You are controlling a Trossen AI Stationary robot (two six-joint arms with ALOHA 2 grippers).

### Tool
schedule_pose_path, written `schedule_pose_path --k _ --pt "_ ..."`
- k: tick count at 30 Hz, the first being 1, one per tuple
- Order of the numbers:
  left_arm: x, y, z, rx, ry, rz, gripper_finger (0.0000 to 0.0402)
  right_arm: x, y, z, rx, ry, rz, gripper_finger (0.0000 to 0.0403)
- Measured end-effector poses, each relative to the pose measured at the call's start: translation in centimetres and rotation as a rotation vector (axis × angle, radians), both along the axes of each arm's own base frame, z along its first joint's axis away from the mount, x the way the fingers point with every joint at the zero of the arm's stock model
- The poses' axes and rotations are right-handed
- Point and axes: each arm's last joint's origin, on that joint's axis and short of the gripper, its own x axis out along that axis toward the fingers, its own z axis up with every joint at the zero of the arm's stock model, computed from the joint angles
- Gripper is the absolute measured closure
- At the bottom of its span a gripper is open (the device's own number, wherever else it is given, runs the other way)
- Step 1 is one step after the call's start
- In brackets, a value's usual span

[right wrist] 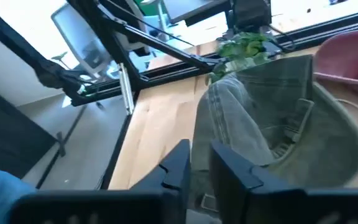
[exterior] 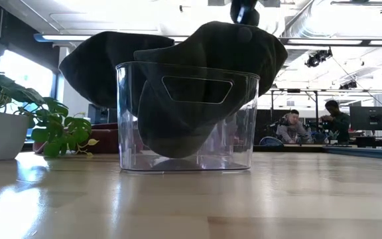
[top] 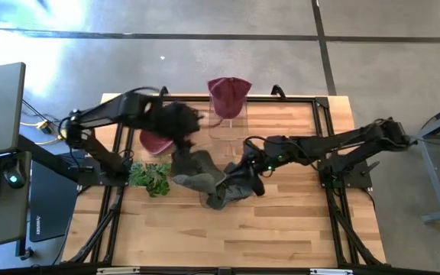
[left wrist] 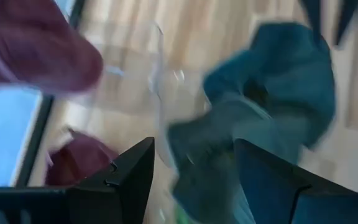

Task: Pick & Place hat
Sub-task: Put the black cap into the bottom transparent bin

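Dark hat cloth hangs over the clear bin [exterior: 186, 119], right hand [right wrist: 197, 165] beside.

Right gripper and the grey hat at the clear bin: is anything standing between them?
Nothing visible. The right gripper is right at the grey hat, which drapes over the clear bin. The left gripper moves nearby, part open.

The pale planked wooden surface [exterior: 191, 206] looked smooth and faintly glossy, catching window glare. The clear plastic bin [exterior: 186, 119] was shiny and see-through. The dark grey-green cloth hat [right wrist: 272, 118] showed matt, soft fabric with stitched seams. The maroon cloth cap [top: 228, 95] looked matt too.
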Motion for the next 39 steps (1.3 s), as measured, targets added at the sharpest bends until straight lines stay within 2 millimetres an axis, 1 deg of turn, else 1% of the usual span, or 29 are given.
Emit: schedule_pose_path --k 2,4,6,9,11,12,14,16,18,21,22,24,26,28,32,35,37,39 --pt "-0.8 -2.1 -0.1 -0.022 0.022 -0.003 0.0188 0.4 -0.1 -0.2 0.015 -0.013 0.027 0.0324" --pt "-1.2 -4.5 -0.4 -0.042 0.041 -0.024 0.0188 0.4 -0.1 -0.3 0.020 0.000 0.044 0.0299" --pt "-1.9 -6.9 -0.7 -0.059 0.078 -0.081 0.0188 0.0 -0.1 0.0 0.018 0.005 0.042 0.0276" --pt "-2.6 -10.6 -1.6 -0.070 0.117 -0.222 0.0188 -0.8 -0.2 0.7 0.016 0.003 0.039 0.0256" --pt "-2.9 -13.1 -3.1 -0.056 0.184 -0.306 0.0188 -1.5 -0.3 1.4 0.001 -0.012 0.043 0.0250" --pt "-2.9 -14.0 -4.0 -0.041 0.215 -0.331 0.0188 -1.8 -0.3 1.7 -0.009 -0.029 0.047 0.0249" --pt "-2.8 -15.5 -5.8 0.015 0.275 -0.362 0.0188 -2.6 -0.2 2.5 -0.028 -0.057 0.056 0.0248" --pt "-3.1 -16.4 -7.3 0.084 0.305 -0.359 0.0188 -3.2 0.0 3.2 -0.034 -0.081 0.047 0.0249" --pt "-3.5 -16.8 -8.8 0.155 0.325 -0.323 0.0188 -3.8 0.2 3.7 -0.039 -0.097 0.014 0.0249" --pt "-3.5 -16.7 -11.4 0.265 0.350 -0.253 0.0188 -4.5 0.8 4.4 -0.059 -0.125 -0.046 0.0249" --pt "-3.4 -16.6 -12.2 0.298 0.345 -0.234 0.0188 -4.7 0.9 4.6 -0.056 -0.133 -0.067 0.0249" --pt "-3.6 -16.2 -13.1 0.327 0.290 -0.207 0.0188 -5.0 1.4 4.9 -0.041 -0.151 -0.104 0.0249" --pt "-3.9 -15.6 -13.6 0.328 0.216 -0.176 0.0188 -5.4 1.9 5.2 -0.029 -0.167 -0.129 0.0249" --pt "-3.8 -15.0 -14.6 0.313 0.178 -0.154 0.0188 -5.5 2.3 5.3 -0.007 -0.174 -0.156 0.0249" --pt "-3.3 -13.4 -17.0 0.306 0.180 -0.148 0.0188 -5.7 3.4 5.7 0.041 -0.204 -0.167 0.0249" --pt "-3.1 -12.9 -18.8 0.317 0.215 -0.170 0.0191 -6.0 4.1 5.8 0.055 -0.219 -0.179 0.0249" --pt "-2.8 -12.7 -19.0 0.319 0.201 -0.165 0.0204 -6.1 4.5 5.8 0.061 -0.221 -0.194 0.0249" --pt "-2.6 -12.3 -19.1 0.324 0.198 -0.156 0.0230 -6.2 4.8 5.8 0.071 -0.221 -0.202 0.0249"
